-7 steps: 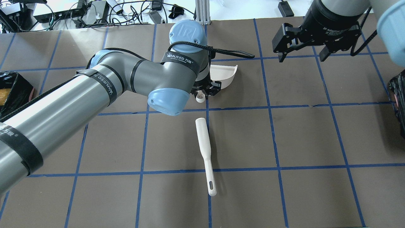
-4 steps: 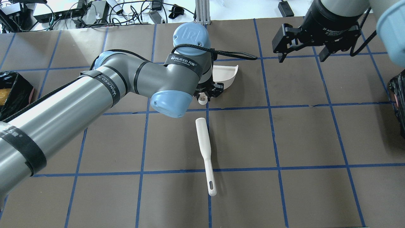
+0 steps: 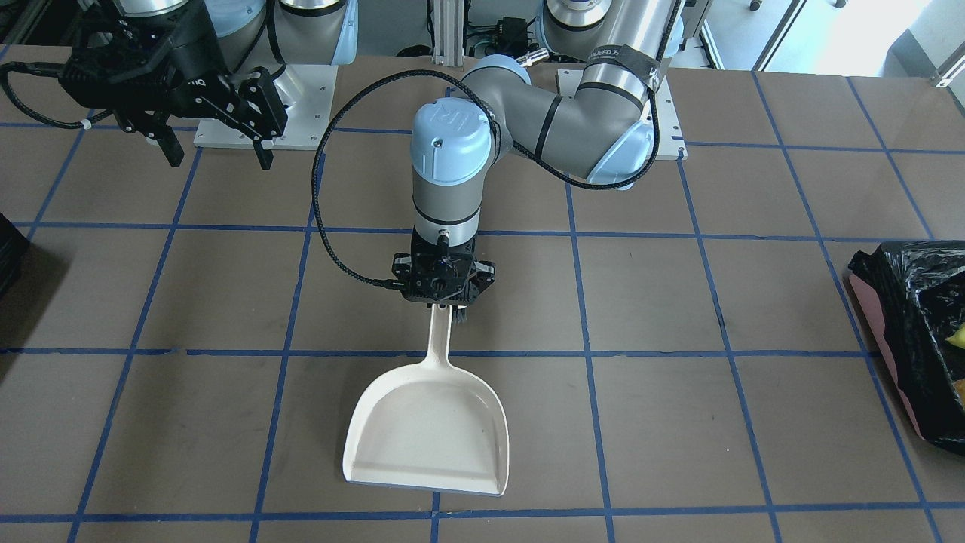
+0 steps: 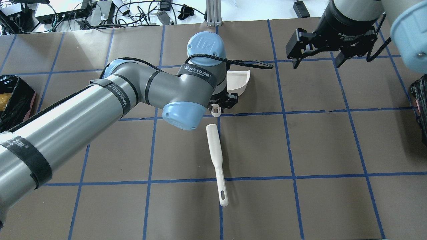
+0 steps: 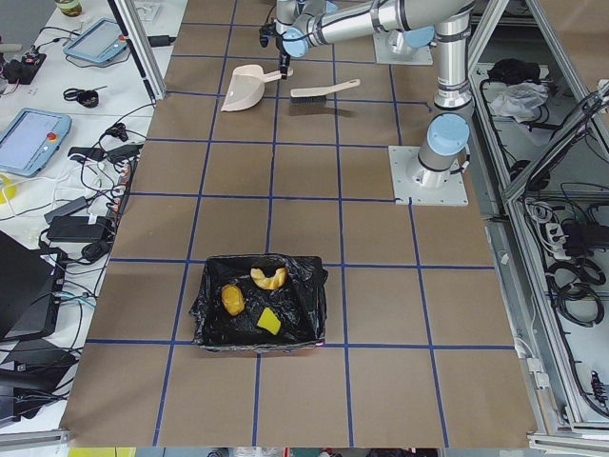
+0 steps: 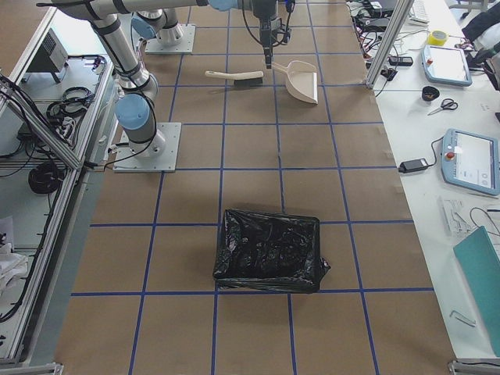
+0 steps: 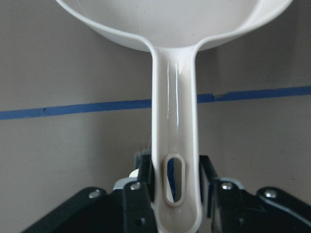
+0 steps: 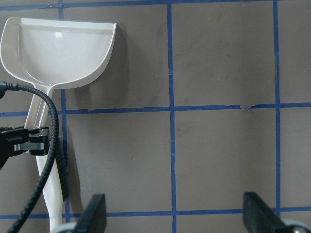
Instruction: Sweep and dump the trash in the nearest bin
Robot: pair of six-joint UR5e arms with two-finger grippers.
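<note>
My left gripper [image 3: 445, 302] is shut on the handle of the white dustpan [image 3: 430, 430] near the table's middle; the wrist view shows its fingers [image 7: 146, 187] on both sides of the handle. The pan is empty. The bin [image 5: 259, 303], lined with a black bag, stands at the table's left end and holds the trash: a brown lump [image 5: 233, 300], a pale crescent peel [image 5: 269, 277] and a yellow wedge [image 5: 270, 322]. It also shows in the overhead view [image 4: 13, 96]. My right gripper [image 4: 315, 61] is open and empty, above the table to the pan's right.
A white brush [image 4: 217, 163] lies on the table just behind the dustpan handle, toward the robot. A second black-lined bin [image 6: 269, 250] stands at the right end of the table. Blue tape lines grid the brown table top.
My left arm has shifted slightly right and toward the robot, drawing the dustpan with it. The right gripper has barely moved. The brush has not moved.
</note>
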